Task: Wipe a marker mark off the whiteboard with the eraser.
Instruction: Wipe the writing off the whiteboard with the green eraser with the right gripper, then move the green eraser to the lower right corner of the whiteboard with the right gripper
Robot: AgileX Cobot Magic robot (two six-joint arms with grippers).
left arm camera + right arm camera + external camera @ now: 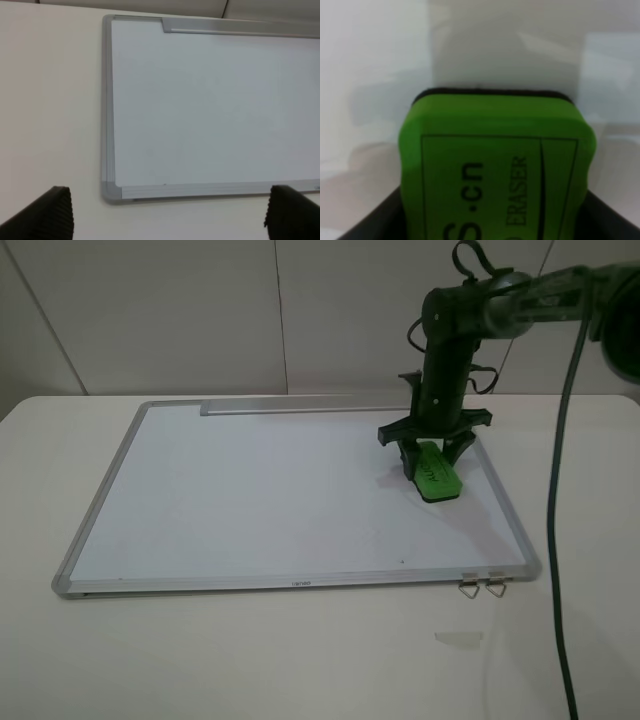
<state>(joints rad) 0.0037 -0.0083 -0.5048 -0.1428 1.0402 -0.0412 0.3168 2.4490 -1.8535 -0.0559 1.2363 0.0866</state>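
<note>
While clips (482,587) hang at the board's (250,490) lower-right edge, the right gripper (433,458) points straight down right of centre, clamped on the eraser (441,478) there; the left gripper (167,220) gapes wide, empty.

Between the jaws of your right gripper (434,458), the eraser (495,165) shows a smooth, matt green top that looks like plastic, with dark print and a dark felt-like edge beneath. The whiteboard (250,500) around the eraser is smooth and faintly glossy, with soft reflections. Its frame (107,100) looks like brushed silver-grey metal. The table (300,660) beyond is matt off-white. Well apart from the eraser, the fingers (56,215) of your left gripper (170,220) are black, matt and finely ribbed.
</note>
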